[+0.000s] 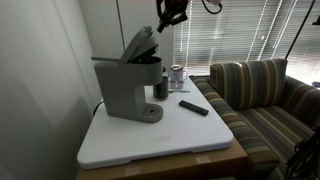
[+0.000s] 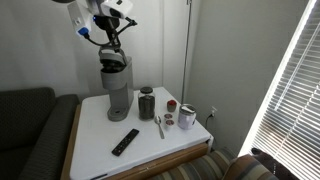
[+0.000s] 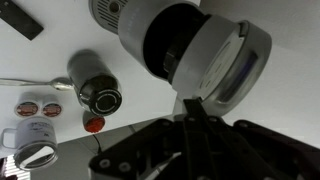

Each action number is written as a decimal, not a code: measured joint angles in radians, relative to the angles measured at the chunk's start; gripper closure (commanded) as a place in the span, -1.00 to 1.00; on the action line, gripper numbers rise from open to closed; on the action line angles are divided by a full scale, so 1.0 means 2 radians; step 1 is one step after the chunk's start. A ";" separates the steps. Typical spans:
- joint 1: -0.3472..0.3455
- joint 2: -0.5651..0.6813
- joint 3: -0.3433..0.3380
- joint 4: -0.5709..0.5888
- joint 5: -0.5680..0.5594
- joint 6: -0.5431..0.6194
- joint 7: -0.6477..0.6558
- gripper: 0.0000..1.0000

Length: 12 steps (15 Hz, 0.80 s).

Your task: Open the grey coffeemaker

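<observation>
The grey coffeemaker [image 1: 128, 88] stands on the white table in both exterior views [image 2: 117, 88]. Its hinged lid [image 1: 140, 44] is tilted up, and the round dark chamber [image 3: 172, 40] under it is exposed. In the wrist view the raised lid [image 3: 222, 62] fills the upper right. My gripper [image 1: 167, 16] hangs just above the lid's raised end, and it also shows in an exterior view [image 2: 112, 32]. In the wrist view its fingers [image 3: 196, 108] are pressed together, with their tips at the lid's edge. They hold nothing.
A glass jar with a black lid [image 2: 147, 103], a white mug [image 2: 187, 116], a spoon [image 2: 159, 126], small coffee pods [image 2: 168, 122] and a black remote [image 2: 125, 141] lie on the white table [image 1: 160, 140]. A striped sofa [image 1: 265, 100] stands beside it, and blinds are behind.
</observation>
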 measured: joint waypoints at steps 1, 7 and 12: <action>0.000 0.000 0.000 -0.003 -0.005 -0.004 0.005 1.00; 0.002 0.000 0.008 -0.004 -0.008 -0.021 0.001 1.00; 0.004 0.000 0.020 0.001 -0.008 -0.029 -0.019 1.00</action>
